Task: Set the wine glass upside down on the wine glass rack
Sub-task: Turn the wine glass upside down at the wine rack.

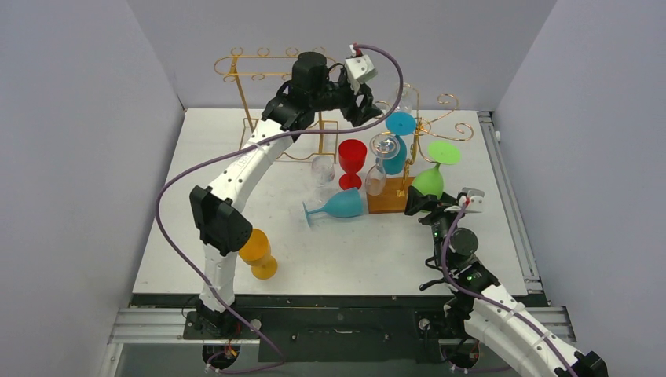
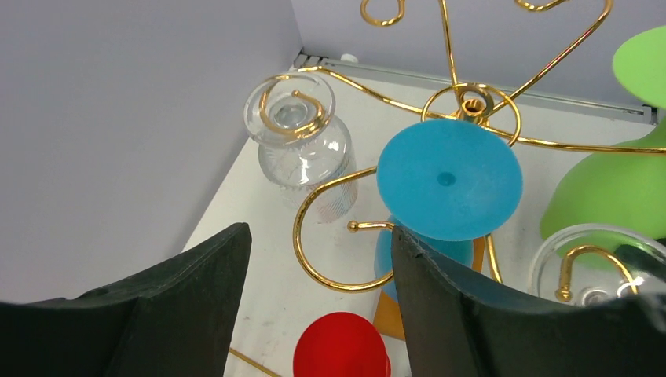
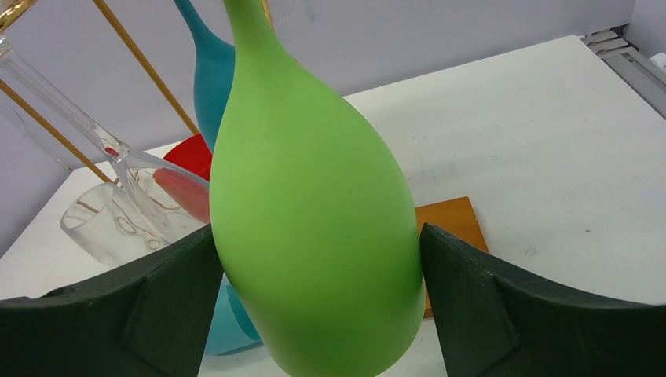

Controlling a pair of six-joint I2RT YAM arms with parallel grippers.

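The green wine glass (image 1: 429, 181) hangs upside down and tilted at the right side of the gold wire rack (image 1: 430, 126). Its foot (image 1: 444, 151) is at a rack arm; I cannot tell if it rests there. My right gripper (image 1: 428, 203) is shut on its bowl (image 3: 314, 204), a finger pressing each side. My left gripper (image 1: 365, 106) is open and empty, high above the rack's left side, beside the foot of a hanging blue glass (image 2: 448, 181).
A clear glass (image 1: 385, 145) also hangs on the rack, which has a wooden base (image 1: 387, 201). A red glass (image 1: 352, 161), a blue glass on its side (image 1: 338, 206), a clear glass (image 1: 323, 167) and an orange glass (image 1: 259, 251) are on the table. A second gold rack (image 1: 267, 78) stands at the back left.
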